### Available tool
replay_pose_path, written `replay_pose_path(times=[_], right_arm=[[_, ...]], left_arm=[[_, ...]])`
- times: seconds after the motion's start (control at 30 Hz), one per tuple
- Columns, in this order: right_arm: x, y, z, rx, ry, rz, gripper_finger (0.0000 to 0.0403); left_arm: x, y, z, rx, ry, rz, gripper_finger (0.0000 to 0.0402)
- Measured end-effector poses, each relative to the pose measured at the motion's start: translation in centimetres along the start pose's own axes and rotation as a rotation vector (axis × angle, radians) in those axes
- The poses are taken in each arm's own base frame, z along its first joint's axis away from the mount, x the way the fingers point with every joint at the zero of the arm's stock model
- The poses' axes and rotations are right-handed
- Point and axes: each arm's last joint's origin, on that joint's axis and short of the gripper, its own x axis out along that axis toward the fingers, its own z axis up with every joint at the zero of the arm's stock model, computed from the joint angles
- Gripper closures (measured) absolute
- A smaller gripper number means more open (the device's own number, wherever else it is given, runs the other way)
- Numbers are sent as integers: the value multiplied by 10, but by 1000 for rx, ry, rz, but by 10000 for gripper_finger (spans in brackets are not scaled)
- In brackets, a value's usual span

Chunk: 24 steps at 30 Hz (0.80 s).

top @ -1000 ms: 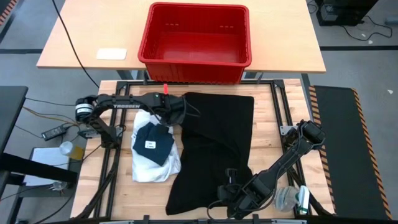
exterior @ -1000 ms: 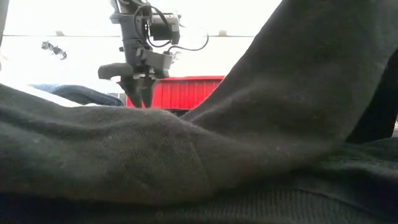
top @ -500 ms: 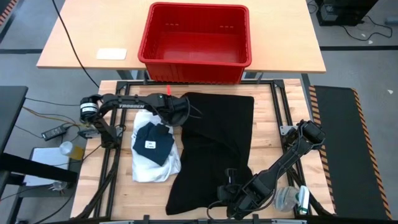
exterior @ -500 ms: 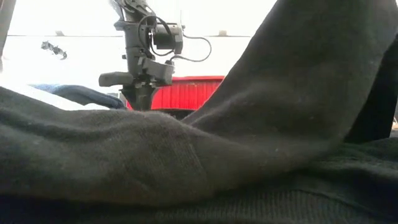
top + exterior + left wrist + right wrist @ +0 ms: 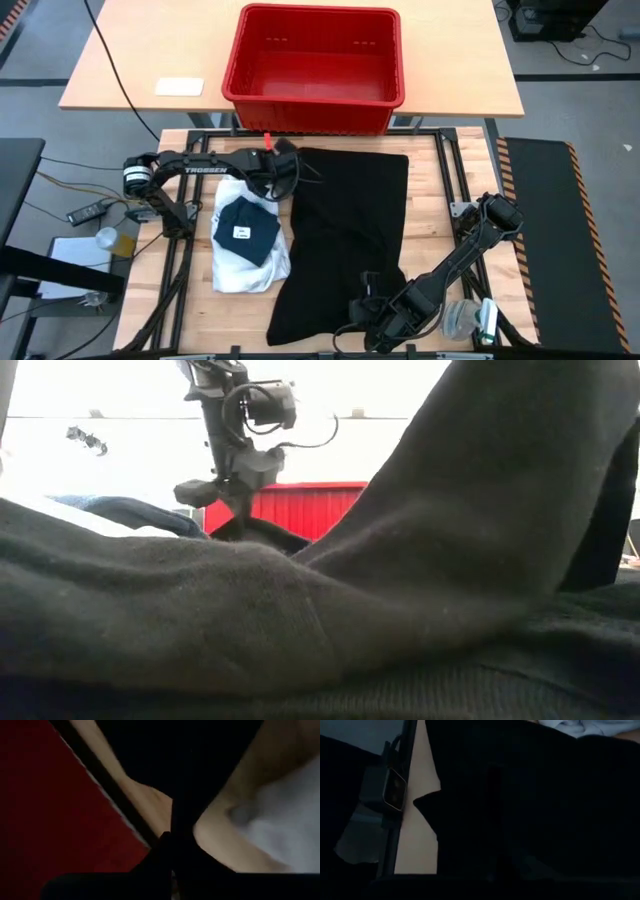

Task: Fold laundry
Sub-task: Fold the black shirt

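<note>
At the black garment (image 5: 345,235), left gripper (image 5: 281,170) jaws clench its far corner; right gripper (image 5: 366,305) jaws are hidden in dark cloth.

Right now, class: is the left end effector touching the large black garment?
Touching. In the low view the left end effector has pinched up a peak of the large black garment; the left wrist view shows black cloth running between its fingers.

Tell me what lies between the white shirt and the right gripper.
In the high view, the large black garment fills the stretch between the white shirt and the right gripper, whose tip rests on its lower edge.
</note>
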Motion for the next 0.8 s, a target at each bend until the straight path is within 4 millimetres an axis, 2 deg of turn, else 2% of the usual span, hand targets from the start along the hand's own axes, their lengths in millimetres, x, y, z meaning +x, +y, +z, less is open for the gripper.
replay_pose_path(times=[0.13, 0.23, 0.33, 0.43, 0.53, 0.8], right_arm=[[0, 2, 3, -17, -28, 22, 390], [0, 2, 4, -24, -37, 27, 390], [0, 2, 5, -22, -40, 29, 390], [0, 2, 5, -16, -43, 30, 390], [0, 2, 5, -12, -46, 27, 390], [1, 1, 6, -14, -46, 22, 390]], left_arm=[[-6, 17, 13, 115, -54, 193, 397], [-13, 38, 21, 178, -76, 401, 399], [-20, 51, 26, 252, -205, 524, 399], [-18, 54, 28, 370, -386, 542, 399], [-8, 53, 29, 437, -508, 504, 399], [35, 53, 42, 412, -536, 443, 399]])
